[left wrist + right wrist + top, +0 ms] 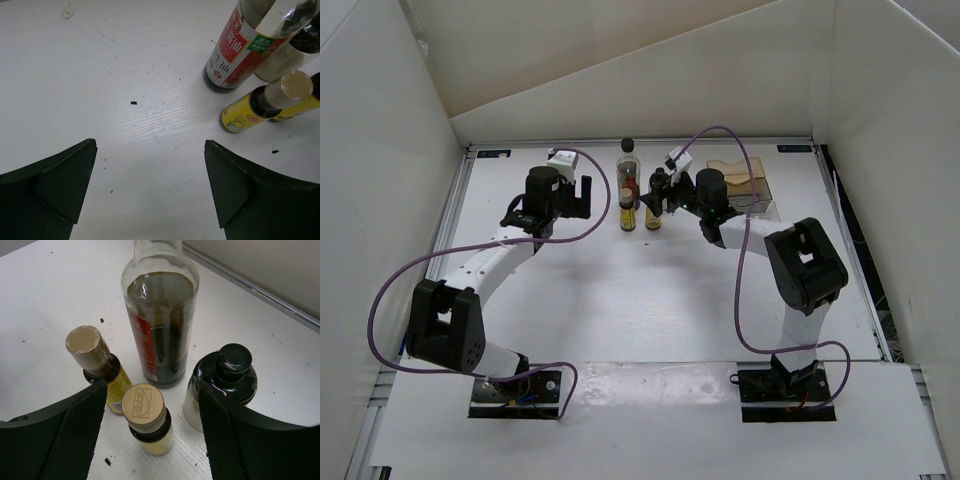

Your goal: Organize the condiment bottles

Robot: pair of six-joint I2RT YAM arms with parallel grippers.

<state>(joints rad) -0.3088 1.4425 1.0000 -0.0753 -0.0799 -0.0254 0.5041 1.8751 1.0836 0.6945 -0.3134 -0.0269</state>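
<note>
Grasp pending: right pincer gapes around the small yellow-amber, tan-capped bottle; left pincer open over the white bench. You'd likely next close, lift, realign it.

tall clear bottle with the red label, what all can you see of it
The tall clear bottle stands upright near the table's far edge. Its body looks like clear glass, holding dark brown liquid only in its lower part, with a red and white label in Chinese characters and a black cap. The small yellow bottles stand just in front, a squat black-capped bottle beside it. No fingers touch it.
</note>
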